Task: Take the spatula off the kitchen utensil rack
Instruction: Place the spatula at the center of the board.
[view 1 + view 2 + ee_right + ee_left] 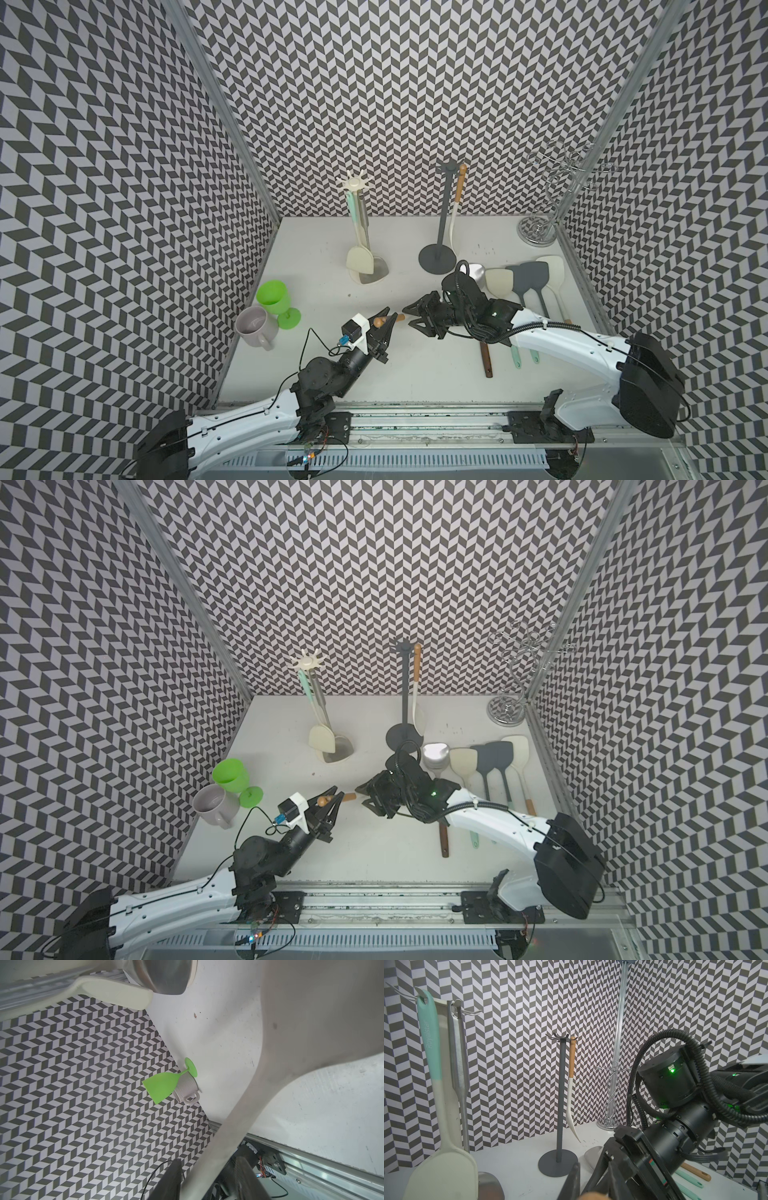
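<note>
Handle end of spatula [378, 321] sits pinched in left claw [392, 315], clear of surface [316, 257], seven o'clock from dark rack [442, 216]. Right claw [407, 317] straddles white neck; grip unconfirmed. Likely light, stiff; smooth neck may slip, wood grips better.

Bright, even light with soft shadows, wide-angle bowing at the edges, and the close-up spatula [301, 1012] blurred.
</note>
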